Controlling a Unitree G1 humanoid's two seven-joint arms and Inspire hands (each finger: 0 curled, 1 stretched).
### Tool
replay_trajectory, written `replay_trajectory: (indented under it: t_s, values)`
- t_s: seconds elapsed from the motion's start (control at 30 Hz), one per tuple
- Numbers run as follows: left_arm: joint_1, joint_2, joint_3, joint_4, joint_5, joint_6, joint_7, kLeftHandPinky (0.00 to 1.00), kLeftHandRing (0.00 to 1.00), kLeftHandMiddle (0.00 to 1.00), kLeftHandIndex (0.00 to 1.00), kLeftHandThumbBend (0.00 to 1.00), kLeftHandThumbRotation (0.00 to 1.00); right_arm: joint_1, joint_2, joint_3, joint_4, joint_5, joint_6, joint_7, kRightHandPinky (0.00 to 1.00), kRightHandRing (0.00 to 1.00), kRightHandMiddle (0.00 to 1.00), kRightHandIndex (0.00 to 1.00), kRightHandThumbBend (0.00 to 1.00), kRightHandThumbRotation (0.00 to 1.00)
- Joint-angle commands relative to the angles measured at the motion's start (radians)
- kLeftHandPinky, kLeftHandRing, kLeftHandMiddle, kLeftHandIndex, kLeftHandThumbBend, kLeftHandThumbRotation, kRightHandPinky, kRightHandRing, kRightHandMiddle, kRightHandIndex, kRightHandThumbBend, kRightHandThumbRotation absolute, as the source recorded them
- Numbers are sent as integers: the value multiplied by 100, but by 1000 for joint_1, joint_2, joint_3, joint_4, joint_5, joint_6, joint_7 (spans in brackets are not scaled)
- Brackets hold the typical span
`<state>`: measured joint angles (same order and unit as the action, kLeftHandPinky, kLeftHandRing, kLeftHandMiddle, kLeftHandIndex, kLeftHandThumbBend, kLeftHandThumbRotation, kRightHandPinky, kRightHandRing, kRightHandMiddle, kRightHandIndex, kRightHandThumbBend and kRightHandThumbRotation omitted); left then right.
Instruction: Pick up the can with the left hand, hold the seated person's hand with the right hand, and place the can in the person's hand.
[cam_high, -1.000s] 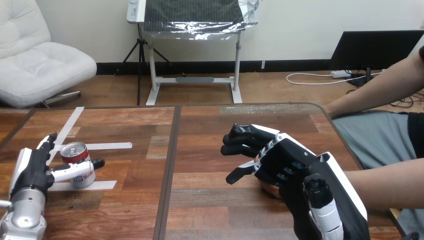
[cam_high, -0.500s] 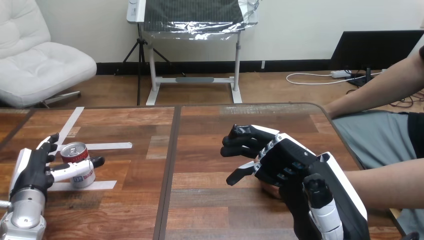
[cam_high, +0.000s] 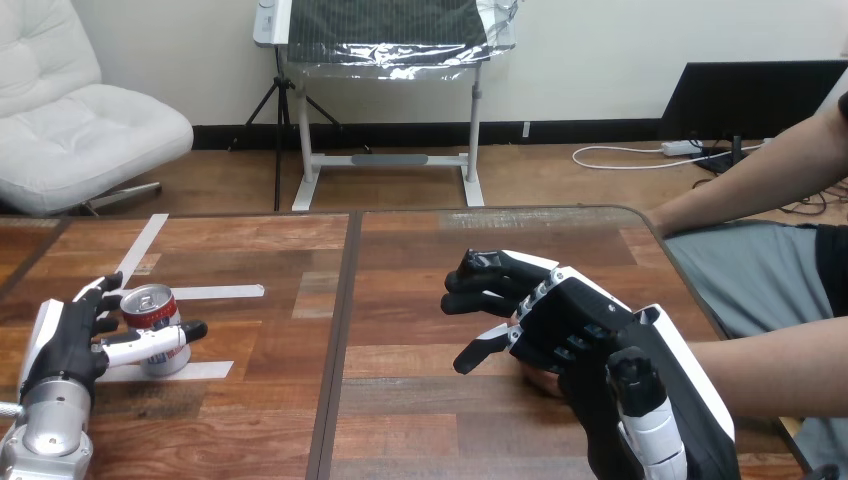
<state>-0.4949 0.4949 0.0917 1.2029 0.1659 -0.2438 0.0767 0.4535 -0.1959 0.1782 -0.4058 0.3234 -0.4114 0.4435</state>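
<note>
Left hand (cam_high: 68, 340): was at the near left of the table (cam_high: 420, 260), open around the can (cam_high: 150, 312), with its thumb across the can's front and its fingers reaching toward the far side.
Can: stood upright on the table inside that open hand, between strips of white tape (cam_high: 215, 292).
Right hand (cam_high: 575, 320): lay back-up over the person's hand (cam_high: 540, 381), near the table's right side; whether it gripped that hand could not be told.
Person's hand: was mostly hidden beneath the right hand; the forearm (cam_high: 780, 365) came in from the right edge.
Can and person's hand: were well apart.
</note>
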Motion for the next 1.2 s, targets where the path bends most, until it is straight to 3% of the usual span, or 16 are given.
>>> replay_trajectory:
  t_s: [0.0,0.5,1.17]
  values:
    - [-98,19,-18,5,13,17,0,82,87,89,89,89,23,-37,13,-14,-33,12,-26,-2,53,75,77,76,80,89]
    - [-131,45,-50,27,47,81,-13,80,85,88,89,90,26,-25,11,-12,-43,14,-27,-1,52,75,77,76,79,89]
    - [-153,61,-66,35,64,99,-31,78,85,88,89,88,23,-19,14,-12,-44,6,-37,-6,53,75,77,76,80,90]
